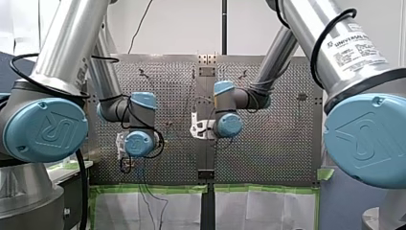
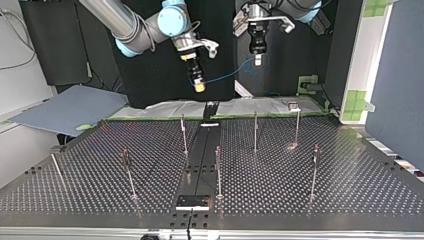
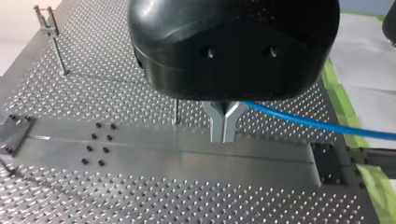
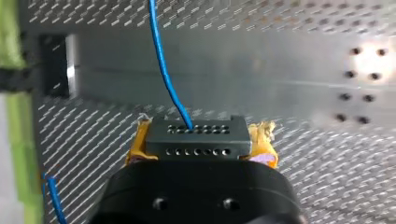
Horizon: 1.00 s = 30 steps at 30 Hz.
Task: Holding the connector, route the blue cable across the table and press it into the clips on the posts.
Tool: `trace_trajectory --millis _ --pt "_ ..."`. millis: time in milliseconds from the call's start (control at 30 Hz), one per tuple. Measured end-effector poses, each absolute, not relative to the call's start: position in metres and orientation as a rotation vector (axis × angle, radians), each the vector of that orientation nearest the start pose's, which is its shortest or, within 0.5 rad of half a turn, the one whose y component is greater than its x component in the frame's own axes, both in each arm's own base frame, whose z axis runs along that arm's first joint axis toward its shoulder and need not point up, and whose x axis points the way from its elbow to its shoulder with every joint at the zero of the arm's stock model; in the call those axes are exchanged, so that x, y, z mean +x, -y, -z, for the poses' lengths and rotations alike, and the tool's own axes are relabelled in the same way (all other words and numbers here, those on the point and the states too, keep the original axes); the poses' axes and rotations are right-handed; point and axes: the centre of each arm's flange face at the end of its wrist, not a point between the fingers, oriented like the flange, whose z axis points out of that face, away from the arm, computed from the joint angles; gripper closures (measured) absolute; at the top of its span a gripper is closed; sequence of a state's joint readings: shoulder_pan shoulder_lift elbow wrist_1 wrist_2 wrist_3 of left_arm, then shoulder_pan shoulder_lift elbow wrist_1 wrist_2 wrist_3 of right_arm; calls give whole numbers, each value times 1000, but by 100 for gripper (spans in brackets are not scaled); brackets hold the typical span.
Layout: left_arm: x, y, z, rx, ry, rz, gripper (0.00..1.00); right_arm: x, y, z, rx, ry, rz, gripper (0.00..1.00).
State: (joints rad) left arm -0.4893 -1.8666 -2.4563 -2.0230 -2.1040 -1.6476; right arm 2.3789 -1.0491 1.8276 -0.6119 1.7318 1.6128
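R gripper [image 4: 201, 140] holds the connector [image 4: 196, 144] tight. Blue cable [image 4: 161, 60] runs sideways from it to L gripper [image 3: 224, 126], pinched shut on it. Both hang high; posts [image 2: 255, 131] are below, no cable yet.

A white wall [image 1: 177, 28] one side, a black backdrop [image 2: 142, 82] the other — pale sheets [image 1: 148, 208] edged with green tape [image 1: 148, 188].

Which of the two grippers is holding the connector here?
My right gripper, the yellow-padded one: the grey connector sits clamped in it. My left gripper, metal-fingered, pinches only the blue cable.
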Motion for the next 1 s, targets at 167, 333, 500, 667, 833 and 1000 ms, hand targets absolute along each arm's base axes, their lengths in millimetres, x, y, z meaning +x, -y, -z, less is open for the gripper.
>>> trace_trajectory --millis 167,333,500,667,833,1000 --pt "275 237 -117 -102 -1613 8 100 504 313 -176 1803 894 -1618 100" --pt "283 238 -133 -130 -1593 20 100 508 310 -203 1771 871 -1665 100" --pt "295 238 -157 -186 -1557 26 100 510 305 -231 1735 848 -1710 100" --pt "308 236 -183 -241 -1517 16 100 514 301 -261 1693 825 -1765 100" --pt "317 232 -205 -284 -1484 2 100 519 299 -293 1662 799 -1826 100" --pt "326 228 -229 -316 -1452 -5 100 529 301 -297 1684 792 -1842 100"
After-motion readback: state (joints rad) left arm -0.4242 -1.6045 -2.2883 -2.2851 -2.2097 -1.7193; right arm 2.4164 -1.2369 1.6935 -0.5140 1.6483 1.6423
